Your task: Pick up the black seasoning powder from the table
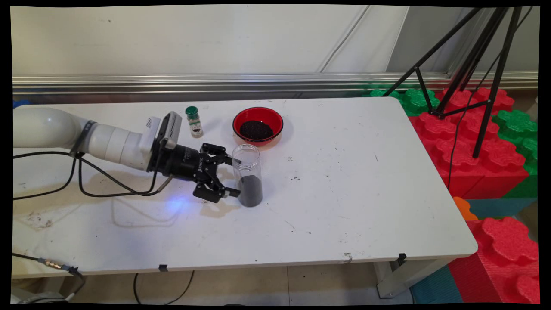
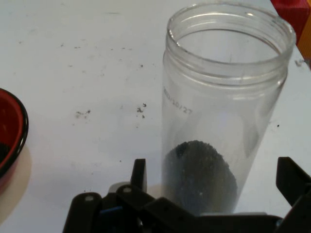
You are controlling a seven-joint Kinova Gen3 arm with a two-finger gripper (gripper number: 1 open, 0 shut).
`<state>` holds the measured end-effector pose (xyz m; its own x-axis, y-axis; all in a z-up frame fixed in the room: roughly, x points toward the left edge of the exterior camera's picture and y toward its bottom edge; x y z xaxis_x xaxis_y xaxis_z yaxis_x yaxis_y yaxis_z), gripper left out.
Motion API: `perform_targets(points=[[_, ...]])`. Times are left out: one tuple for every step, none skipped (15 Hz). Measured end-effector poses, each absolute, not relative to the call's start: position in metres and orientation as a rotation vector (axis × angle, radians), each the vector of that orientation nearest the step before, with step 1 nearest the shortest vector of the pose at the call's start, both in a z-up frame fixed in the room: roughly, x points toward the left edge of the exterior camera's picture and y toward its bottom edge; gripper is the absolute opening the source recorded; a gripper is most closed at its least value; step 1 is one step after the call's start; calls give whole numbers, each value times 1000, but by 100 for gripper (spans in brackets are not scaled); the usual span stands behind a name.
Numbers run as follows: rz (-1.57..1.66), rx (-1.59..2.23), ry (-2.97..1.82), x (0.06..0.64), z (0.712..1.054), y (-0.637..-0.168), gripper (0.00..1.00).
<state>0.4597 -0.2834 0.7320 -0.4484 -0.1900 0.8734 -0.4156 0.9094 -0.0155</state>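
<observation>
The gripper (image 1: 234,176) reaches in from the left, low over the white table (image 1: 344,193), with its fingers (image 2: 139,174) spread wide on either side of a clear open jar (image 1: 247,174), not pressing on it. The jar (image 2: 223,111) stands upright near the middle of the table, its bottom part filled with dark grains. Just behind it sits a red bowl (image 1: 258,125) holding more dark grains, and left of the bowl stands a small green-capped bottle (image 1: 194,122)

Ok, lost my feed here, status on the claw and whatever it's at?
Claw open, fingers either side of clear jar, no grip. Jar upright, lidless, dark grains at bottom. Red bowl of grains behind, spice bottle clear.
</observation>
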Motion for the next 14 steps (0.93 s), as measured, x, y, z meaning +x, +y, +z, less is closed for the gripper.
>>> perform_targets(points=[[276, 437, -2044, 458, 731, -284, 100], [274, 439, -2041, 456, 729, -286, 100], [272, 441, -2039, 455, 727, -287, 100], [270, 443, -2037, 453, 725, -288, 100], [268, 444, -2035, 452, 723, -290, 100], [266, 445, -2034, 450, 720, -291, 100], [264, 446, -2033, 449, 719, -292, 100], [262, 446, -2032, 448, 717, -293, 100], [260, 446, -2031, 447, 715, -294, 100], [258, 445, -2031, 446, 713, -294, 100], [257, 445, -2030, 445, 712, -295, 100], [256, 445, -2029, 444, 710, -295, 100], [255, 444, -2028, 443, 709, -296, 100], [254, 444, -2028, 443, 708, -297, 100]])
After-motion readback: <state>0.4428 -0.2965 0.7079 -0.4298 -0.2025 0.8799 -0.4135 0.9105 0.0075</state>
